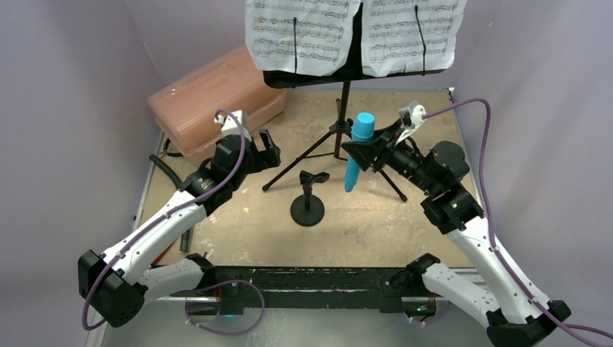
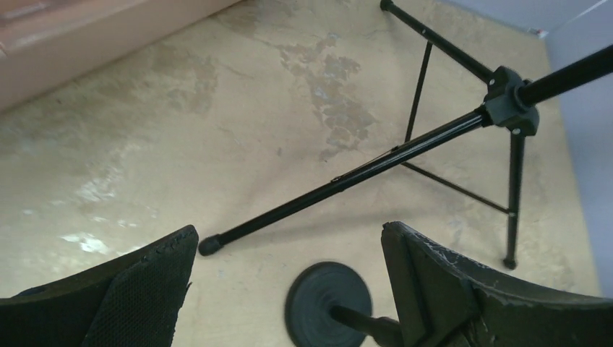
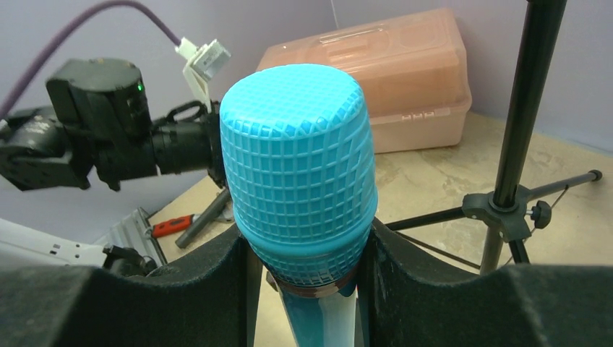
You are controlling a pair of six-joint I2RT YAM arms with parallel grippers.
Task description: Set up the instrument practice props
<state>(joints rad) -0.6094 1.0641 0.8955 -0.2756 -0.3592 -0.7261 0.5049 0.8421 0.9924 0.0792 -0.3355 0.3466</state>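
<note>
Cyan microphone (image 3: 298, 188), likely light and rigid, stands clamped at its neck between my right fingers (image 3: 181, 289); my left fingers (image 2: 137, 296) spread empty over the mic stand (image 2: 329, 296).

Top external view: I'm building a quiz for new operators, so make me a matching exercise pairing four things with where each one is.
Things:
1. microphone
2. mic stand
3. sheet-music pages
4. pink box

Places:
A. on the desk of the music stand
B. at the far left of the table
C. clamped in the right gripper
D. standing mid-table, clip empty

Pairs: 1-C, 2-D, 3-A, 4-B.
</note>
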